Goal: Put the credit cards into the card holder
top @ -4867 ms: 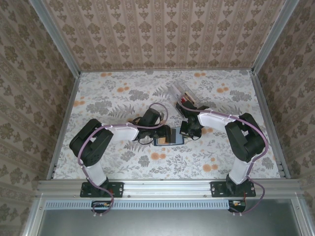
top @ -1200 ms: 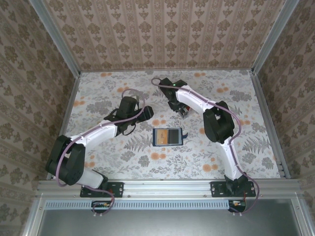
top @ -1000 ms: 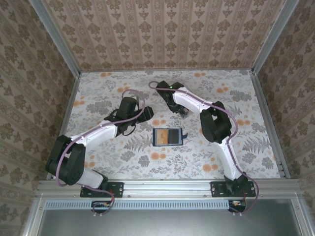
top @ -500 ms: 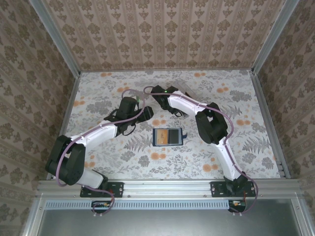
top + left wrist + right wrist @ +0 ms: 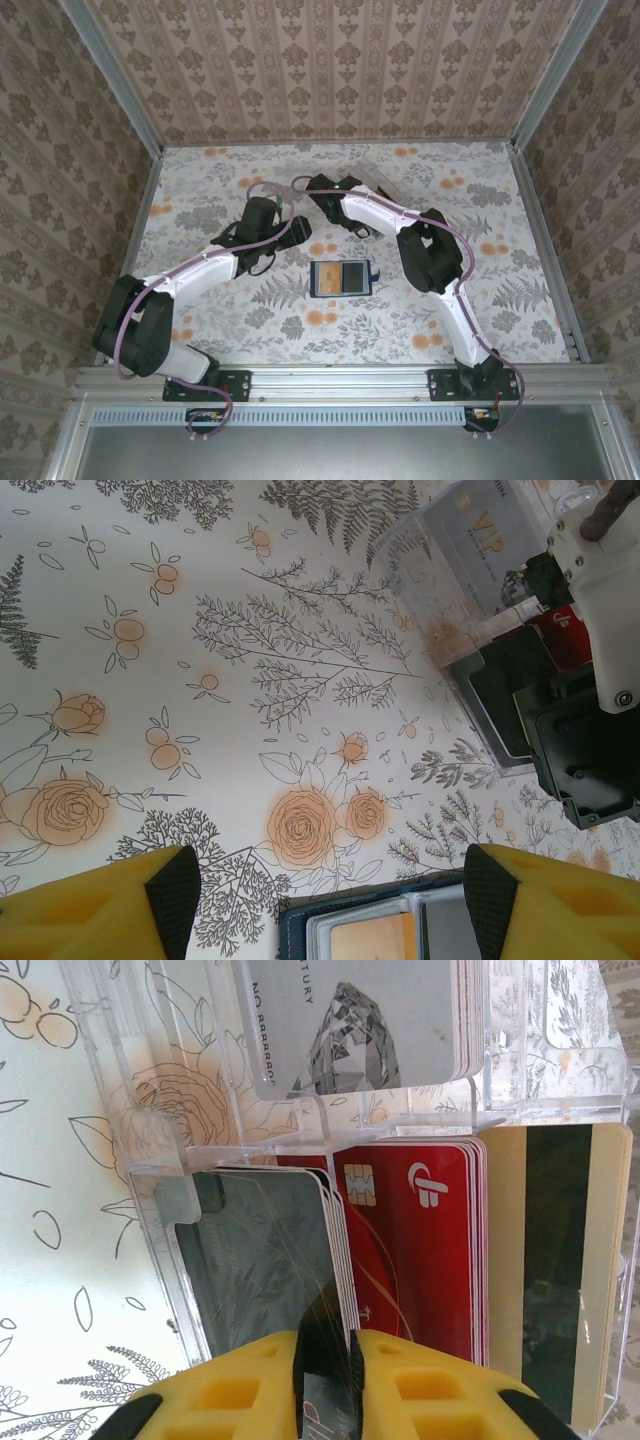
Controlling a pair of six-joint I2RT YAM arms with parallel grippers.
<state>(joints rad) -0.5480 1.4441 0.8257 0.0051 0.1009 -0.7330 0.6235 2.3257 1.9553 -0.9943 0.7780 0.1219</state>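
Observation:
The navy card holder [image 5: 341, 277] lies open in the middle of the table, with an orange card and a grey one in its pockets; its top edge [image 5: 372, 928] shows in the left wrist view. My left gripper [image 5: 325, 905] hovers just behind it, open and holding nothing. The other credit cards stand in a clear plastic box [image 5: 150, 1175]: dark grey [image 5: 255, 1250], red [image 5: 420, 1250], tan with a black stripe [image 5: 555, 1260] and pale grey-white [image 5: 370, 1020]. My right gripper [image 5: 325, 1355] is closing on the edge of a dark grey card that sits in the box.
The clear box [image 5: 455, 575] stands behind the card holder, with the right arm [image 5: 385, 210] bent over it. Patterned walls enclose the table on three sides. Open tabletop lies to the left and right of the arms.
The right gripper's jaws are closing on a dark grey card, and its wrist has moved back over the box. The left arm has lifted away from the card holder, which has not moved.

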